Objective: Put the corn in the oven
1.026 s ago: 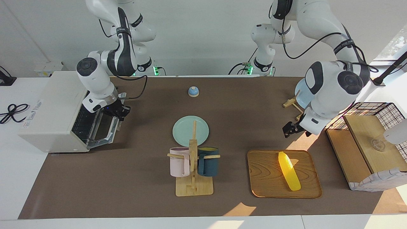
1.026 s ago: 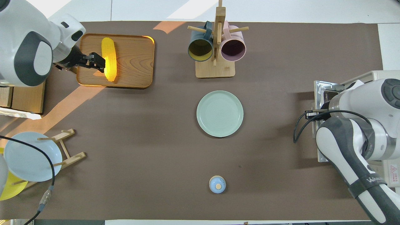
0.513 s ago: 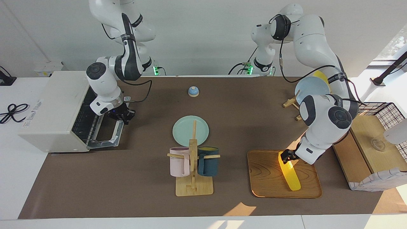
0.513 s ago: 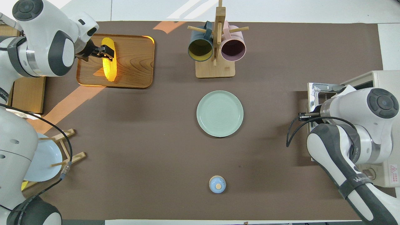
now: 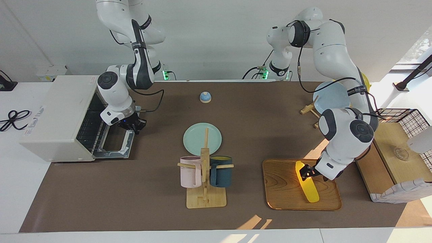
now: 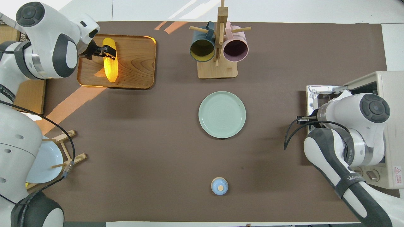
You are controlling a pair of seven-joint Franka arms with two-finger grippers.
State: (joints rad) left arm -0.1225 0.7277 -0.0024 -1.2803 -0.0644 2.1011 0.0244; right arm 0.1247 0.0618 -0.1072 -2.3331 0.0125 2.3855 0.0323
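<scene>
The left gripper [image 5: 306, 171], jaws spread, straddles the middle of the bright yellow bumpy corn cob [image 5: 307, 184], which lies on the oblong wooden tray [image 5: 283, 189] at the left arm's end. The right gripper [image 5: 133, 125], clenched on nothing, is at the dropped dark-glass door of the boxy white oven [image 5: 57, 114]. Bare brown mat lies between tray and oven nearer the robots.

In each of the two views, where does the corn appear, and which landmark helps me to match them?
Facing view: the corn lies low at the picture's right, on the wooden tray.
Overhead view: the corn lies high at the picture's left, on the same tray.
Shared landmark: the mug rack, beside the tray in both.
</scene>
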